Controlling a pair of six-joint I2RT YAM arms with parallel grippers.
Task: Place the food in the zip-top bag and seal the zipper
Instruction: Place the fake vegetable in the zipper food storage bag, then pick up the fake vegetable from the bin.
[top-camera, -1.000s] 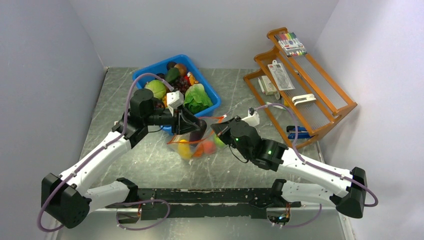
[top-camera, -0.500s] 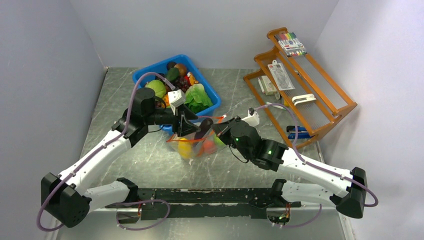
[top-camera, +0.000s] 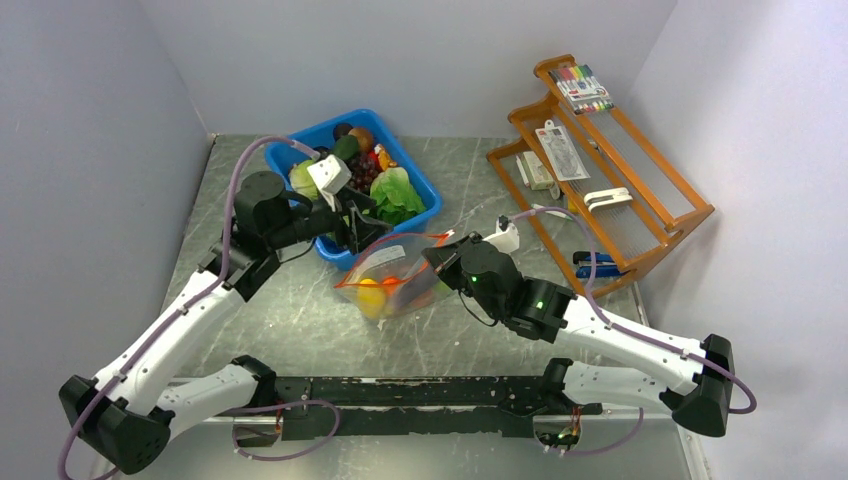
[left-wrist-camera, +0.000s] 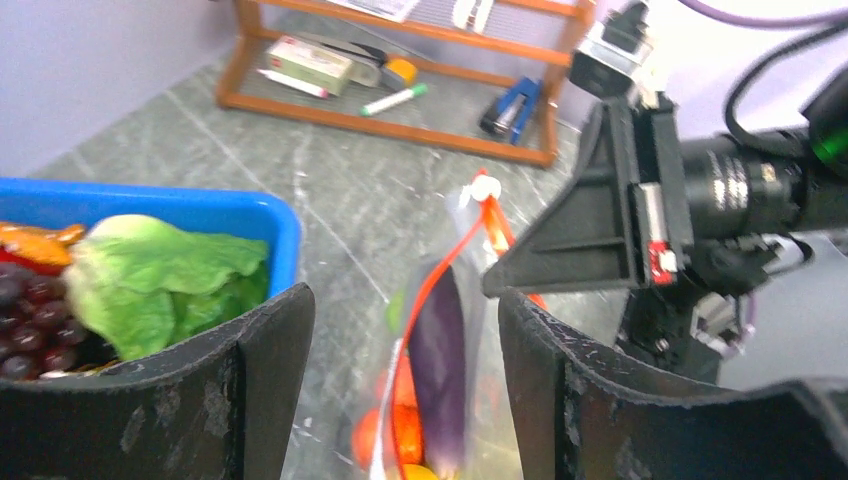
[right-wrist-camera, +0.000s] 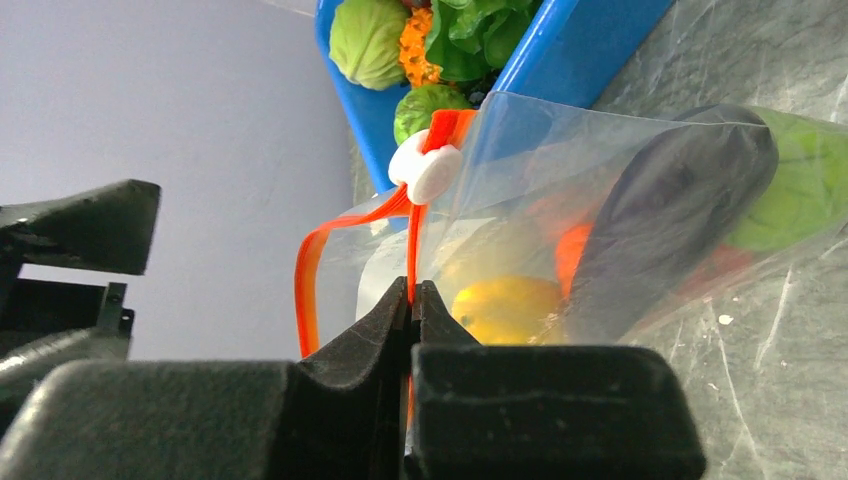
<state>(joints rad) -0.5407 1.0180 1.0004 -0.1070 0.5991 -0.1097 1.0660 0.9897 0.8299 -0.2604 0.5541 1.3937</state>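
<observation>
Clear plastic, the zip-top bag (top-camera: 395, 272) lies on the grey tabletop (top-camera: 300, 320) just in front of the blue bin (top-camera: 425, 190), with coloured food inside. The right hand (top-camera: 440, 262) meets the bag's right end. The left hand (top-camera: 354, 224) hangs over the bin's near edge, apart from the bag, and a wooden rack (top-camera: 620, 190) stands at the far right. From the left wrist, the left hand is spread with nothing between its fingers (left-wrist-camera: 250, 380); beyond them a purple eggplant (left-wrist-camera: 440, 365) shows inside the bag, and leafy lettuce (left-wrist-camera: 150, 280) sits in the bin. From the right wrist, the right hand is pressed together, pinching the orange zipper (right-wrist-camera: 410, 240) just below its white slider (right-wrist-camera: 425, 172). Behind it the eggplant, a yellow piece (right-wrist-camera: 505, 310) and a green piece (right-wrist-camera: 800, 190) lie in the bag.
</observation>
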